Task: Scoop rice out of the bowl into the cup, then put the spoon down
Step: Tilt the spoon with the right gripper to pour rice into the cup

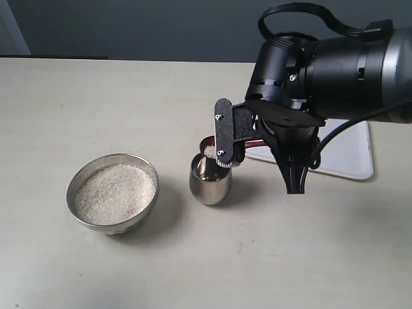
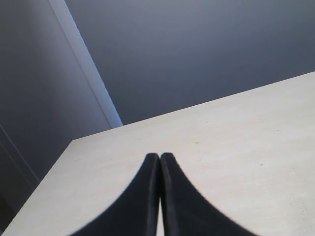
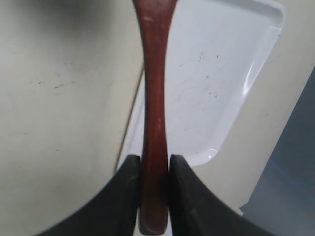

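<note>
The right gripper (image 3: 155,164) clamps the spoon (image 3: 153,88) by its handle. The spoon's head, carrying rice (image 1: 210,152), is just over the cup (image 1: 210,185), beside the bowl (image 1: 122,225). The left gripper (image 2: 160,161) is closed on nothing.

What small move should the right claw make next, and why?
Probably roll the right claw a little to tip the spoon. Its oval end sits over the mouth of the cup with pale rice on it, so the load seems not yet poured out. The claw is shut on the handle, so a wrist roll should suffice.
</note>
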